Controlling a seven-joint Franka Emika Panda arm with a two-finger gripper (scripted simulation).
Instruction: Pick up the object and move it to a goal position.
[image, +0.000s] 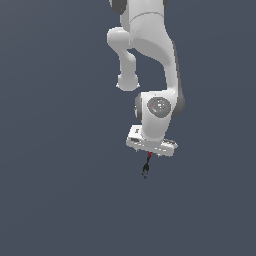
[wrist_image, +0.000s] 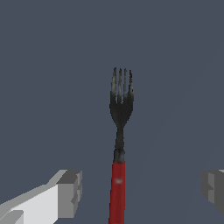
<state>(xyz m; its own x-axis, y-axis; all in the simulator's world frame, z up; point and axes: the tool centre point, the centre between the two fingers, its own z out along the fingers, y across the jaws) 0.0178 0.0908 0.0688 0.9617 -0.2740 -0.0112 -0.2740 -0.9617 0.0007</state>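
I saw the end effector (wrist_image: 140, 192) spread wide, its fingers (wrist_image: 70, 194) standing clear on either side of the fork (wrist_image: 119, 144) and not touching it. The fork lay on the grey tabletop (image: 55, 190), red handle between the fingers, black tines pointing away.

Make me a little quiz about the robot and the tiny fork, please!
1. True or false: the end effector has closed on the fork.
2. What color is the fork's handle? A) blue B) red C) green
3. Fill in: in the wrist view the fork's handle lies ____ the two fingers.

Key: 1 false, the fingers stand apart from the handle on both sides. 2 B. 3 between.
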